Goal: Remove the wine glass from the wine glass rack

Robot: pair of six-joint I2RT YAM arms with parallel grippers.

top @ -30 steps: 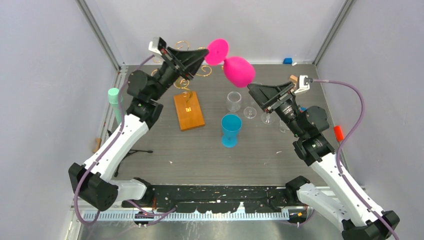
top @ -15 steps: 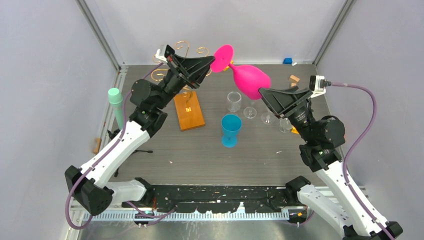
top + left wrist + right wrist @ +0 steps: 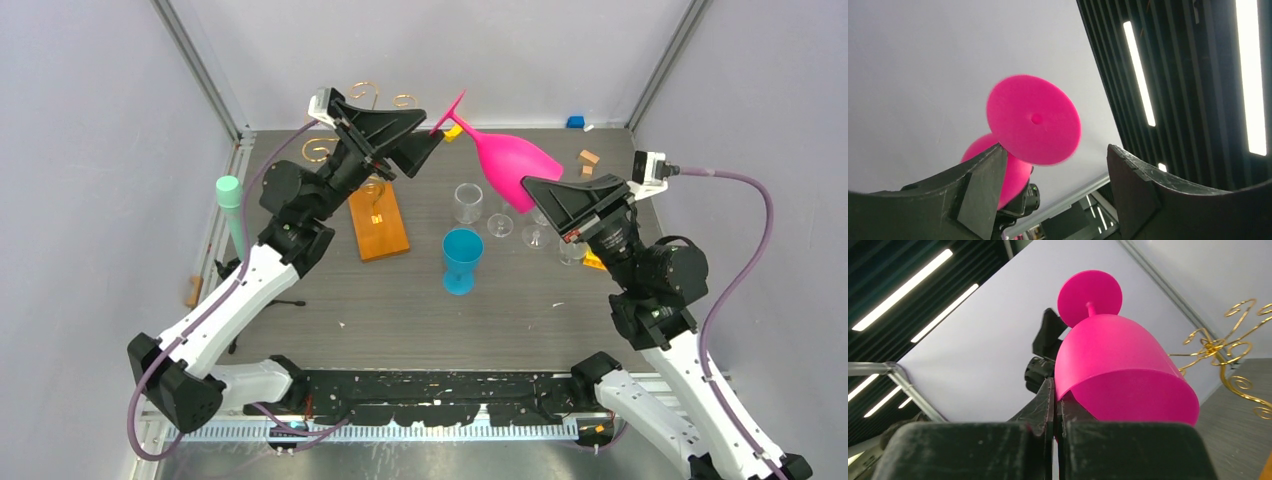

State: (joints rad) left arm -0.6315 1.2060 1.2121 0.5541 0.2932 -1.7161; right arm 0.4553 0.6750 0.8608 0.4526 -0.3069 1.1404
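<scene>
A pink wine glass hangs tilted in the air right of the wine glass rack, its foot toward the left arm. My right gripper is shut on the rim of its bowl; in the right wrist view the jaws pinch the bowl wall. My left gripper stands open at the foot, with the pink foot disc just beyond its spread fingers. The wine glass rack has gold curls behind the left arm and an orange base on the table. No glass hangs on the curls that show.
A blue cup stands mid-table. Clear glasses stand beneath the pink glass and by the right arm. A green tube stands upright at the left edge. A small wooden block lies at the back right.
The left gripper has opened and let go of the glass foot. The right gripper has shut on the bowl rim. The glass has tilted, its bowl swinging down to the right.
</scene>
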